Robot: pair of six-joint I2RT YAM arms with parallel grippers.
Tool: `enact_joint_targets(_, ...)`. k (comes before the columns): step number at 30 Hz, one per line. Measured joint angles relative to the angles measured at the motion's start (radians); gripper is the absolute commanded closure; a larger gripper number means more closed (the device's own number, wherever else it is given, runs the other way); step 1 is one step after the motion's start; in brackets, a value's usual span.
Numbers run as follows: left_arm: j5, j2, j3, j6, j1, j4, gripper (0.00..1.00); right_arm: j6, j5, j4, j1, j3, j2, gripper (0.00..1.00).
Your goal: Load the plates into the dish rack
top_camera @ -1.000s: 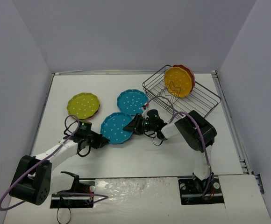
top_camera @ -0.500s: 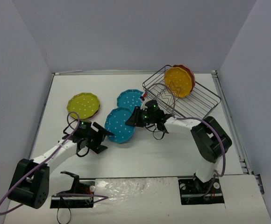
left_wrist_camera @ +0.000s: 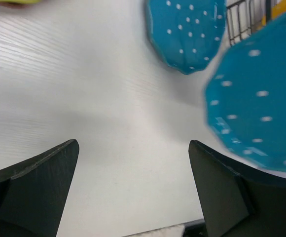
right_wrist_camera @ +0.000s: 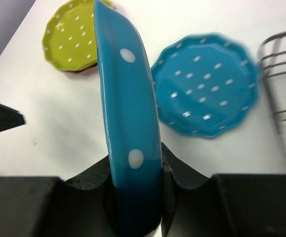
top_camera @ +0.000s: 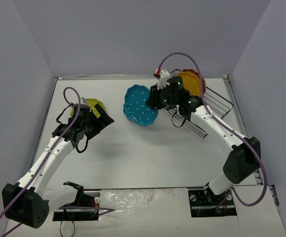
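My right gripper [top_camera: 155, 98] [right_wrist_camera: 135, 163] is shut on the rim of a teal plate [top_camera: 139, 106] [right_wrist_camera: 128, 98] and holds it tilted in the air, left of the dish rack [top_camera: 214, 106]. An orange plate [top_camera: 189, 85] stands upright in the rack, a reddish plate [top_camera: 200, 78] behind it. A second teal plate [right_wrist_camera: 204, 91] [left_wrist_camera: 185, 32] lies flat on the table below the held one. My left gripper [top_camera: 102, 119] [left_wrist_camera: 133, 148] is open and empty above bare table, beside the lime green plate [top_camera: 94, 105] [right_wrist_camera: 71, 39].
The table [top_camera: 133, 158] is white with grey walls on three sides. The rack's black wires [right_wrist_camera: 281, 74] lie at the right of the right wrist view. A darker rim [right_wrist_camera: 79, 72] peeks out beneath the lime green plate.
My left gripper opened, let go of the teal plate and drew back left towards the lime green plate. My right gripper lifted that plate up and back towards the rack.
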Motion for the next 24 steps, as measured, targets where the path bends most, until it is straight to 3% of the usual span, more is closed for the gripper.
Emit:
enact_joint_targets(6, -0.170, -0.037, 0.016, 0.219, 0.000, -0.105, 0.09, -0.258, 0.002, -0.107, -0.234, 0.144, -0.011, 1.00)
enact_joint_targets(11, -0.260, -0.046, 0.006, 0.315, 0.001, -0.131, 0.09, -0.446, 0.017, -0.147, -0.390, 0.273, 0.028, 1.00)
enact_joint_targets(17, -0.303, -0.070, -0.066, 0.370, 0.001, -0.127, 0.05, -0.658, 0.014, -0.148, -0.438, 0.385, 0.134, 1.00)
enact_joint_targets(24, -0.316, -0.071, -0.099, 0.398, 0.001, -0.119, 0.03, -0.796, -0.004, -0.172, -0.468, 0.395, 0.237, 1.00)
